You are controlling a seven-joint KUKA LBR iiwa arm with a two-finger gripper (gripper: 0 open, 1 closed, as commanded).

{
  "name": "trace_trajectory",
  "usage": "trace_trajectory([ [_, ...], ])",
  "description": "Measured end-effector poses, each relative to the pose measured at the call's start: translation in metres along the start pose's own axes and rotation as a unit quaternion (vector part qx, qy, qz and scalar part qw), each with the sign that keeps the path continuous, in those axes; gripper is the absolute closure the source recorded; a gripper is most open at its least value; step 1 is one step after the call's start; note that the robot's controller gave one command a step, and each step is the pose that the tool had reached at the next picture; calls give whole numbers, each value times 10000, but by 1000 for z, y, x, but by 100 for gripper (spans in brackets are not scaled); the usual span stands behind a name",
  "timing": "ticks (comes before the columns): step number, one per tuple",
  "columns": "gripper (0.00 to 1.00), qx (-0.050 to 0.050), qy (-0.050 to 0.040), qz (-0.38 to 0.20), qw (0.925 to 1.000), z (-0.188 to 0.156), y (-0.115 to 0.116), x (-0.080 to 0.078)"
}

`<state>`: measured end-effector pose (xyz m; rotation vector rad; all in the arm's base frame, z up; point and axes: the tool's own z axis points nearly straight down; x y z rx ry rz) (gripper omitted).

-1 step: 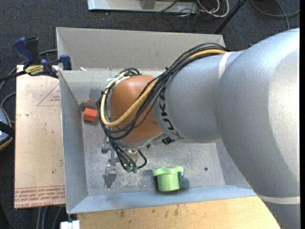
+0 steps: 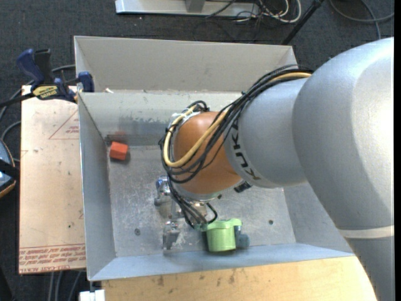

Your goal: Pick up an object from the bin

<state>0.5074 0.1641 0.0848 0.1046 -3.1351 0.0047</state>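
Seen from above, the gripper (image 2: 170,231) hangs low by the front wall of the grey metal bin (image 2: 94,187) — clenched or released, it cannot be told — just beside a green cylinder (image 2: 220,237), with a small orange block (image 2: 118,151) well apart near the far-left corner.

Orange block (image 2: 118,151), light-green cylinder (image 2: 221,237), scuffed grey metal bin (image 2: 94,180)

The light was soft and even and seemed to come from above. The far wall of the grey metal bin (image 2: 188,64) was pale and bright. Under the arm (image 2: 326,130) the bottom of the bin lay in a weak shadow. The orange cover (image 2: 203,158) had a faint sheen. The floor (image 2: 94,11) around was dim.
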Motion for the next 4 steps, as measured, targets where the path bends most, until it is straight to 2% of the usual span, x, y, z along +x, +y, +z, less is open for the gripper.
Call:
trace_trajectory([
  [1, 0, -6, -8, 916, 9958, -10, -85, 20],
  [2, 0, -22, -73, 719, 9974, 5, -139, 33],
  [3, 100, -24, -44, 696, 9976, 4, -136, 33],
  [4, 100, -8, -73, 316, 9995, -157, -181, 40],
])
